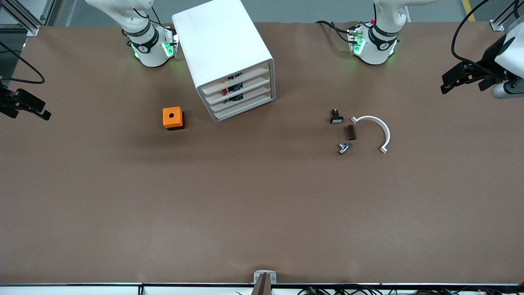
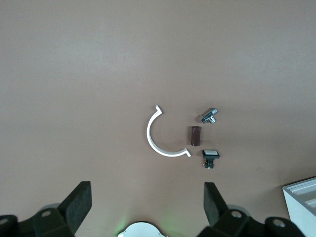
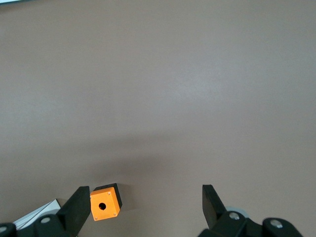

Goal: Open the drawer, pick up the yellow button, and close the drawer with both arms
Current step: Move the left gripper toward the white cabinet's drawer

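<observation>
The white cabinet (image 1: 223,41) stands on the table between the two arm bases. Its uppermost drawer (image 1: 239,79) is shut, like the two below it. A tiny orange speck (image 1: 224,81) shows in the slot over that drawer's front; I cannot tell whether it is the button. My left gripper (image 1: 462,84) hangs open and empty over the left arm's end of the table, and shows in the left wrist view (image 2: 147,202). My right gripper (image 1: 26,107) hangs open and empty over the right arm's end, and shows in the right wrist view (image 3: 144,205).
An orange cube with a hole (image 1: 173,118) (image 3: 104,203) sits beside the cabinet, toward the right arm's end. Toward the left arm's end lie a black-and-white button (image 1: 336,117) (image 2: 210,157), a brown block (image 1: 351,132), a metal fitting (image 1: 344,148) and a white curved clip (image 1: 374,129) (image 2: 158,140).
</observation>
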`<state>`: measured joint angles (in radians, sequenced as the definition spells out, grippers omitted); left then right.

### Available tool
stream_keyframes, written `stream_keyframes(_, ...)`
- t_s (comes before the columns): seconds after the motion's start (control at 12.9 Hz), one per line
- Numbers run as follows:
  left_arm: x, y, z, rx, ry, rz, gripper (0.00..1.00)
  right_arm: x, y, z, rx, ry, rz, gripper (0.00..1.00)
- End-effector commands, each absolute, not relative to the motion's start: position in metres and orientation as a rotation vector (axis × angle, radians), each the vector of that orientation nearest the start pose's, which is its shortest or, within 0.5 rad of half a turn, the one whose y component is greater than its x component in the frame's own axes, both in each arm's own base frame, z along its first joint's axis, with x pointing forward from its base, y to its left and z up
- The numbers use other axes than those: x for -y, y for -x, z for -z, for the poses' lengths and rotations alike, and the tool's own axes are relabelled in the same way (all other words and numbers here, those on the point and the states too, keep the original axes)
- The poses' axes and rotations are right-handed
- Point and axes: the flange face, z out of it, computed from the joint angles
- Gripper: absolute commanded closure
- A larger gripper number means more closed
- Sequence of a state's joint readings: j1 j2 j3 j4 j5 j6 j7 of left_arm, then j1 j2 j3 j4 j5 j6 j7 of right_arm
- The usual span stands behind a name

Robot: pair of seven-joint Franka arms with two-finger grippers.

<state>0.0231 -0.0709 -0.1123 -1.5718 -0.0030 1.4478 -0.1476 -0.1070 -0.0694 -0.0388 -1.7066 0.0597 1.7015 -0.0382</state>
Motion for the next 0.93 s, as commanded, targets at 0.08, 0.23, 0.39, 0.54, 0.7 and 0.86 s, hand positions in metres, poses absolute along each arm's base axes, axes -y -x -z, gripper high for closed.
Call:
stream_keyframes(0.08,0.052,-0.520,-0.657,0.061,3.110,-0.065,0.00,0.078,-0.532,-0.616,-0.184,3.067,0.112,0.00)
stream_keyframes(0.23,0.053,-0.531,-0.638,0.055,3.113,-0.120,0.00,0.080,-0.531,-0.616,-0.179,3.067,0.110,0.00)
stream_keyframes(0.39,0.060,-0.548,-0.610,0.051,3.110,-0.199,0.00,0.085,-0.531,-0.616,-0.189,3.066,0.111,0.00)
stream_keyframes(0.54,0.079,-0.564,-0.575,0.014,3.118,-0.277,0.00,0.086,-0.532,-0.616,-0.189,3.064,0.112,0.00)
stream_keyframes(0.7,0.088,-0.582,-0.544,0.039,3.136,-0.309,0.00,0.084,-0.532,-0.615,-0.181,3.066,0.102,0.00)
stream_keyframes(0.86,0.093,-0.592,-0.514,0.156,3.165,-0.405,0.00,0.084,-0.530,-0.612,-0.185,3.064,0.069,0.00)
